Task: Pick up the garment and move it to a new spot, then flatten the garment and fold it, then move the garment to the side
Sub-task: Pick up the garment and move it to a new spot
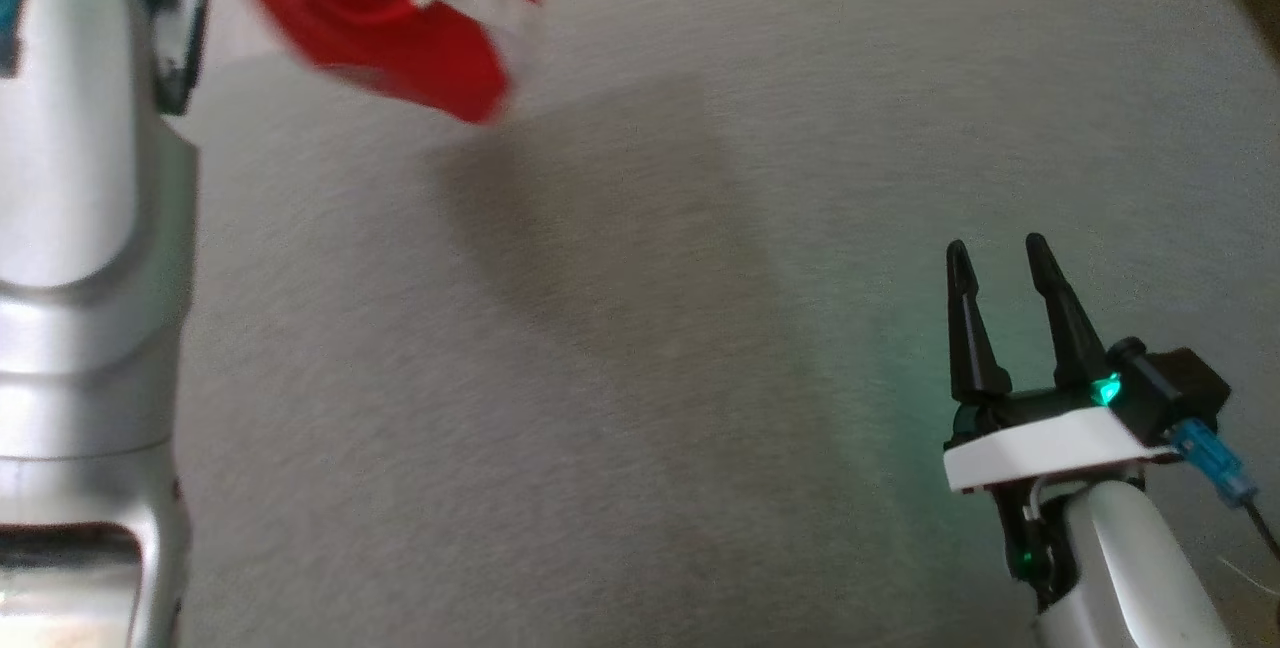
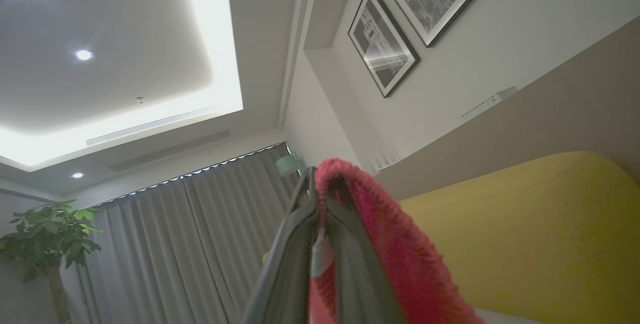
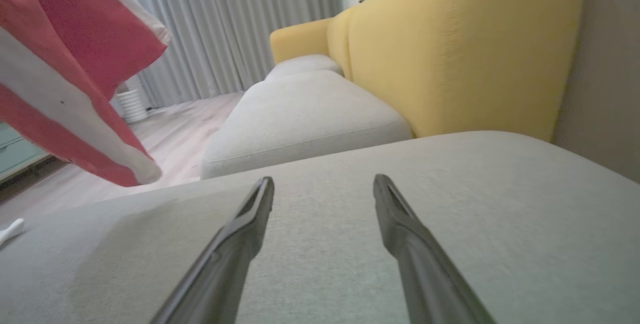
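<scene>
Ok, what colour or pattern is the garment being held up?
The garment is red with a broad white stripe and a white edge. The right wrist view shows it best.

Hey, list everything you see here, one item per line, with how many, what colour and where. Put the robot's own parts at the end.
garment: one, red with a white stripe, hanging from the left pincer above the near cushion's far left part
seat cushions: at least two, grey, one under the pincers, more further along the sofa
sofa backrest: one, yellow, behind the cushions
curtains: one set, grey, at the far end of the room
framed pictures: two, black frames, on the wall above the sofa
potted plant: one, green, beside the curtains
left pincer: one, dark, raised, shut on the garment
right pincer: one, dark, open, low over the near cushion's right part
</scene>
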You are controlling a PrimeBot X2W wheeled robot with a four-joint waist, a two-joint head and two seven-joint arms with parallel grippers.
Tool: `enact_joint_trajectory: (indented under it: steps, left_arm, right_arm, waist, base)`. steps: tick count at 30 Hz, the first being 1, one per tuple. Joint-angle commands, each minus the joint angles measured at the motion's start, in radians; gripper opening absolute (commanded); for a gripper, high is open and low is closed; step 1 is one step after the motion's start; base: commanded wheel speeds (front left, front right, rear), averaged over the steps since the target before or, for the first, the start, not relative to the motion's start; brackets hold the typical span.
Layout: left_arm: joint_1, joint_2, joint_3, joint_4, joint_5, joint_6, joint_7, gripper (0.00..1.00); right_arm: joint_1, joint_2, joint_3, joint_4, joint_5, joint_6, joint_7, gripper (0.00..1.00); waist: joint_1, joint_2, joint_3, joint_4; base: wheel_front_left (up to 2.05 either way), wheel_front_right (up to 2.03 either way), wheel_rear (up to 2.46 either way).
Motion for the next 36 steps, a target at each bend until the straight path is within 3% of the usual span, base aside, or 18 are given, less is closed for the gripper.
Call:
enact_joint_trajectory:
  steps: [1,8,16,17,18,19,26,36]
  left_arm:
    - [-0.057,0.023,0.016,-0.026,-0.004,-0.003,0.01,0.0]
    - [-0.013,-0.026,-0.043,0.058,-0.027,-0.018,0.02,0.0]
    - [0.194,-0.075,-0.113,0.306,-0.064,-0.03,-0.041,0.0]
    - [0.219,-0.079,-0.117,0.346,-0.068,-0.028,-0.052,0.12]
    - [0.241,-0.082,-0.115,0.385,-0.073,-0.019,-0.066,0.86]
    - [0.262,-0.086,-0.114,0.421,-0.076,-0.007,-0.081,1.0]
    - [0.373,-0.122,-0.098,0.518,-0.122,0.036,-0.131,1.0]
    - [0.701,-0.164,-0.054,0.223,-0.204,0.075,-0.133,1.0]
  right_arm:
    - [-0.004,0.004,0.025,-0.03,0.011,0.007,-0.004,1.0]
    - [-0.008,0.004,0.049,-0.035,0.049,0.007,-0.004,1.0]
    - [-0.027,0.004,0.063,-0.024,0.05,0.007,-0.004,1.0]
    - [-0.029,0.004,0.065,-0.022,0.047,0.007,-0.004,1.0]
    - [-0.032,0.004,0.069,-0.02,0.045,0.007,-0.004,1.0]
    - [-0.033,0.004,0.073,-0.018,0.042,0.007,-0.004,1.0]
    - [-0.031,0.004,0.08,-0.005,0.022,0.007,-0.004,1.0]
    - [0.018,0.004,0.069,0.003,-0.017,0.007,-0.004,1.0]
  waist:
    - [0.0001,0.0,-0.047,-0.101]
    - [0.0001,0.0,-0.003,-0.163]
    - [0.0001,0.0,0.072,-0.153]
    - [0.0001,0.0,0.079,-0.146]
    - [0.0001,0.0,0.083,-0.141]
    - [0.0001,0.0,0.087,-0.133]
    - [0.0001,0.0,0.079,-0.062]
    - [0.0001,0.0,-0.043,0.087]
  base:
    - [0.0,0.0,0.0]
    - [0.0,0.0,0.0]
    - [0.0,0.0,0.0]
    - [0.0,0.0,0.0]
    - [0.0,0.0,0.0]
    - [0.0,0.0,0.0]
    - [0.0,0.0,0.0]
    - [0.0,0.0,0.0]
